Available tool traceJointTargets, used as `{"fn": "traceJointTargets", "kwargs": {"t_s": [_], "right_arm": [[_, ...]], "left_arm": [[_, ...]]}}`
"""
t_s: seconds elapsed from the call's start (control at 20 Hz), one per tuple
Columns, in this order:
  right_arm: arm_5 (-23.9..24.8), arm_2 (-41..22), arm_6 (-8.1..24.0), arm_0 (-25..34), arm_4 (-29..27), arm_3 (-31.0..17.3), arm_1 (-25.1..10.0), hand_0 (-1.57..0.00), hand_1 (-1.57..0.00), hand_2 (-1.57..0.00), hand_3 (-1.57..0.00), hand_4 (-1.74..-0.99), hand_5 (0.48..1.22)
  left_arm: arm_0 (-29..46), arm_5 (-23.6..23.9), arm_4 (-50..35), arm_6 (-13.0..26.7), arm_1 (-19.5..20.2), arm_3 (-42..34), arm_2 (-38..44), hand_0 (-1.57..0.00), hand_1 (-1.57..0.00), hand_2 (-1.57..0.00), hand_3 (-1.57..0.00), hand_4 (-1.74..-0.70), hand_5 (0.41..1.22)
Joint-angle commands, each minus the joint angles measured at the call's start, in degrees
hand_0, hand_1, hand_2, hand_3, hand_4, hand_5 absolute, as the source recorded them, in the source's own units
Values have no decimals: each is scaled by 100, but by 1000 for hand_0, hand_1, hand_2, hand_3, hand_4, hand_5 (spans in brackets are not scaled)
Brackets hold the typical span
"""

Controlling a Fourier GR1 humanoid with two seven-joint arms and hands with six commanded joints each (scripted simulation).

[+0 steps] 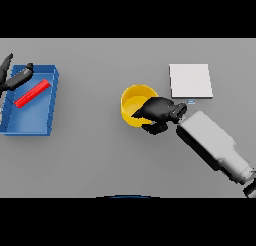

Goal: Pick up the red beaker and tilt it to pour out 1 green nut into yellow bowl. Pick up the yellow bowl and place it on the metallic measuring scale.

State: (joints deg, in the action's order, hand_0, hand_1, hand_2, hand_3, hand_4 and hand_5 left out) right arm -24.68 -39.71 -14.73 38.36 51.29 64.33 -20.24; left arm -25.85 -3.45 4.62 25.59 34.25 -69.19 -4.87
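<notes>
A yellow bowl [134, 104] stands near the table's middle. My right hand [159, 111] lies over its near right rim, fingers curled round the rim. What is inside the bowl is not visible. Just to the right and farther back lies the metallic measuring scale [190, 80], a flat pale square with nothing on it. At the far left, a red beaker [32, 93] lies on its side inside a blue tray [50, 107]. My left hand [15, 78] hovers over the tray's far left corner, its fingers relaxed and holding nothing.
The blue tray occupies the left side of the grey table [100, 155]. My right forearm [212, 145] slants from the lower right toward the bowl.
</notes>
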Motion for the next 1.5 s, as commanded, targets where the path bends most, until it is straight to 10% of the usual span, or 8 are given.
{"fn": "traceJointTargets", "kwargs": {"t_s": [0.0, 0.4, 1.05, 1.45], "right_arm": [[1, 24, 20, 22, -35, 5, 46, -857, -826, -789, -679, -1492, 1052], [-340, 8, 146, 97, -202, 100, -27, -1451, -1446, -1330, -1171, -1698, 1193], [-1016, 478, 919, 84, -597, 1400, -610, -1564, -1564, -1471, -1191, -1739, 1219], [-772, 993, 1145, 238, -668, 1300, -986, -1554, -1570, -1517, -1166, -1741, 1220]], "left_arm": [[-32, 5, -9, 51, -30, 15, -4, 1, 1, 1, 1, -788, 710], [-27, -25, -22, 65, 7, -62, -7, 1, 1, 1, 1, -785, 712], [1, -30, -114, 74, 24, -167, 47, 1, 1, 1, 1, -793, 702], [14, -32, -238, 278, 0, -312, 95, 1, 1, 1, 1, -831, 728]]}}
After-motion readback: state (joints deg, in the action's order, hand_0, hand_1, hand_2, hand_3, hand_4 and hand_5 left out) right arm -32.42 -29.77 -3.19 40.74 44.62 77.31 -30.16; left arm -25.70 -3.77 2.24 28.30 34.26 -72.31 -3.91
